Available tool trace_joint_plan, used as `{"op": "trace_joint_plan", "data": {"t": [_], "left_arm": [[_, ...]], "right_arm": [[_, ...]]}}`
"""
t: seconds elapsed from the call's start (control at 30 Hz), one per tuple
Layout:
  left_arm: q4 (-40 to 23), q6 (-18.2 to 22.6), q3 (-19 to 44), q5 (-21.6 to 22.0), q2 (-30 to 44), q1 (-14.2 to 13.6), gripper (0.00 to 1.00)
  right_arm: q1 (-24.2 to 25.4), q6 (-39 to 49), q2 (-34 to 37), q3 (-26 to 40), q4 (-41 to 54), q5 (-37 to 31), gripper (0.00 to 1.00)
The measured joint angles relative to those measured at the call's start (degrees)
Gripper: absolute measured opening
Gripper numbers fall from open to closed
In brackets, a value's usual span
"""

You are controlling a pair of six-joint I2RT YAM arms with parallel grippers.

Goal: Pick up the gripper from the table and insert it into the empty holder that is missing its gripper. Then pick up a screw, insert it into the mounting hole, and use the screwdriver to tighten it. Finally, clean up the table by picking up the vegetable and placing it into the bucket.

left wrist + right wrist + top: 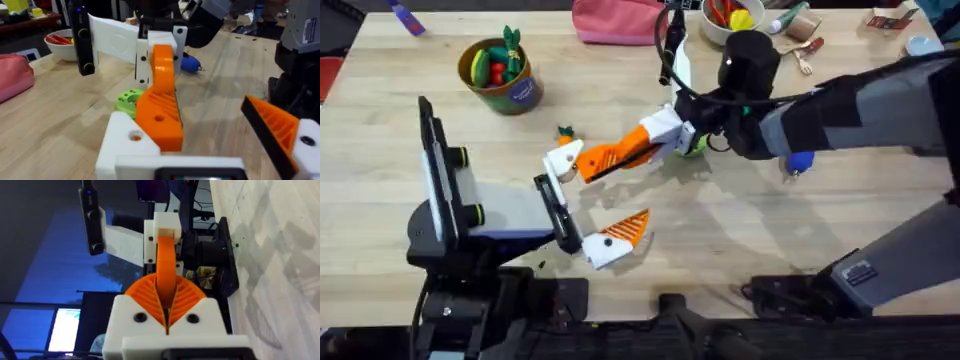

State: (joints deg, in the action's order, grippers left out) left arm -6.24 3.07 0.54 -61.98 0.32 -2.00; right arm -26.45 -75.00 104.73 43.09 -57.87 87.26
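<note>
My right gripper [658,136] is shut on the orange gripper fingertip [616,155], [166,275]. Its far end lies against the white empty holder [563,161], [127,145] on my left arm. My left gripper [587,203] stands wide open; its other finger [618,238] carries an orange ribbed pad. A round hole [135,136] shows in the holder. The blue screwdriver [800,160], [191,63] lies partly under the right arm. The small carrot [565,132] rests on the table just behind the holder. The green bucket [502,75] stands at the back left. I cannot make out a screw.
A pink pouch [615,20] and a white bowl [728,22] of toys stand along the back edge. A green round part [129,99] lies under the right gripper. A black-and-white camera mount rises on the left arm.
</note>
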Motion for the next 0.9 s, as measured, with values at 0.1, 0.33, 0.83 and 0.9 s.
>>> {"op": "trace_joint_plan", "data": {"t": [0.1,0.33,0.83,0.9], "left_arm": [[0.0,0.0,0.0,0.0,0.0,0.0,0.986],[0.02,0.24,0.0,0.0,0.0,0.0,0.986],[0.02,0.63,0.0,0.0,-0.01,0.0,0.986],[0.02,0.63,0.0,0.0,0.0,0.0,0.986]], "right_arm": [[-0.83,-0.02,0.0,0.18,0.04,0.0,0.008],[-1.4,0.0,0.0,0.75,0.09,0.0,0.008],[-1.93,4.06,0.0,0.79,0.34,-2.66,0.008],[-2.4,4.47,0.0,0.79,0.37,-3.64,0.008]]}}
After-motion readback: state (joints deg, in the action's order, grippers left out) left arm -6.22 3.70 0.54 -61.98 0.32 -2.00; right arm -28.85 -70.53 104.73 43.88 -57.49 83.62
